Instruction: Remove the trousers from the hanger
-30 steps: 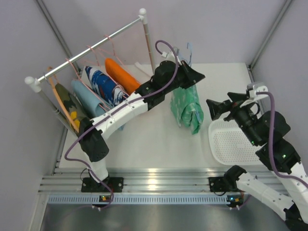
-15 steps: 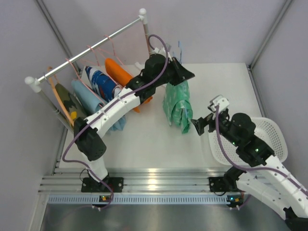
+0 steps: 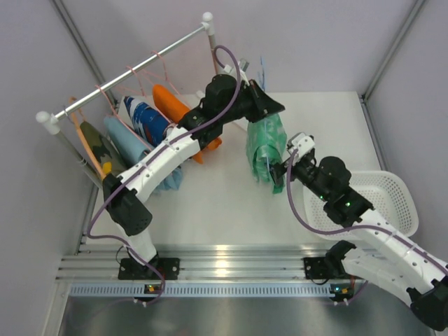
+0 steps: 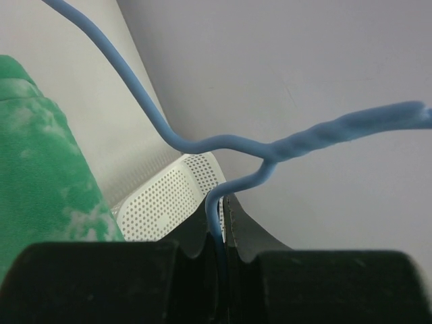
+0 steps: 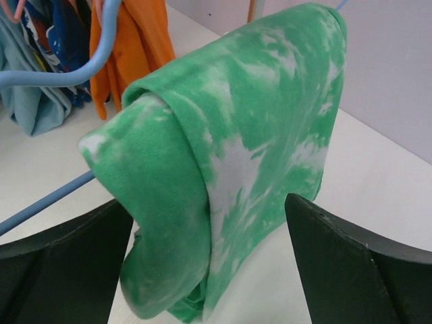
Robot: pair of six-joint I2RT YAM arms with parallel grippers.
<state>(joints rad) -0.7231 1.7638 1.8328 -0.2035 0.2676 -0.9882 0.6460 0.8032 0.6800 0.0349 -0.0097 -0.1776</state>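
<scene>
- Right of the rail (image 3: 133, 73), over the middle of the table (image 3: 210, 210), your left gripper (image 3: 269, 105) holds the blue hanger (image 3: 262, 70) aloft. The left wrist view shows the fingers clamped tight on the wire just under its twisted neck.
- The mint green trousers (image 3: 266, 150) are still draped over that hanger's bar, folded double and hanging free above the table.
- Your right gripper (image 3: 285, 170) is spread wide, one finger on each side of the trousers' lower half. It looks clear of the cloth, with no grip taken yet.
- Progress, my read: the hanger is off the rail and presented, but the pull-off isn't done. No trousers are free of a hanger so far.
- Left on the rail, each on a thin orange-pink hanger: the orange trousers (image 3: 178, 108), blue-and-white patterned trousers (image 3: 147, 122), light blue trousers (image 3: 129, 147) and camouflage trousers (image 3: 98, 150). So roughly the whole set remains.
- The white basket (image 3: 392, 203) sits at the right, perforated plastic. It looks empty.
- Materials: the mint cloth is soft and fleecy with a mottled white tie-dye print, thick at the fold with a rounded edge. Expect it to slump and drag on the bar rather than slide cleanly.
- The hanger is thin coated wire, smooth, with a twisted neck. It will likely flex or swing under a sideways tug.
</scene>
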